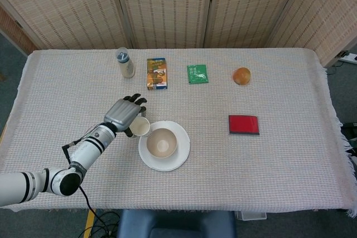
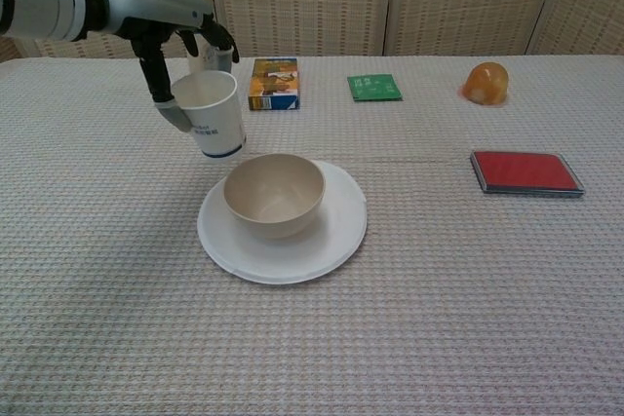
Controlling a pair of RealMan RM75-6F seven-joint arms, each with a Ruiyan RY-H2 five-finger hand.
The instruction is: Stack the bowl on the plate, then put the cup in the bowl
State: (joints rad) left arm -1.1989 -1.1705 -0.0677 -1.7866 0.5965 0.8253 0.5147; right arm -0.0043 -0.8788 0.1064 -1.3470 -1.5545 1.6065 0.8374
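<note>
— Left hand [image 2: 180, 56] where, doing what?
— Upper left of the chest view, arm reaching in from the left edge, wrist up, dark fingers [image 2: 219, 41] curled down over the far rim of one white paper cup [image 2: 214, 114], thumb against the near wall. Holding that cup clear of the tabletop [image 2: 468, 289], tilted, mouth leaning toward the upper left.
— And in the head view?
— Left of centre: hand [image 1: 124, 114] at the end of a white forearm running up from the lower left corner, cup [image 1: 140, 126] showing its open mouth, just beside the plate's left rim.
— Over the bowl yet?
— Not yet; up and left of it, near its rim, apart from it.
— Bowl and plate?
— One beige bowl [image 2: 274, 193] sitting upright in the middle of one white plate [image 2: 336, 231], lower centre of both views.
— Right hand?
— Seen in neither view.
— Count of the rest?
— One bottle [image 1: 125, 63] with a pale cap, upper left of the head view; one orange-and-blue box [image 2: 274, 83]; one flat green packet [image 2: 374, 87]; one round orange thing [image 2: 487, 83]; one flat red case [image 2: 526, 172] at the right. All resting on the woven cloth, well apart from each other
</note>
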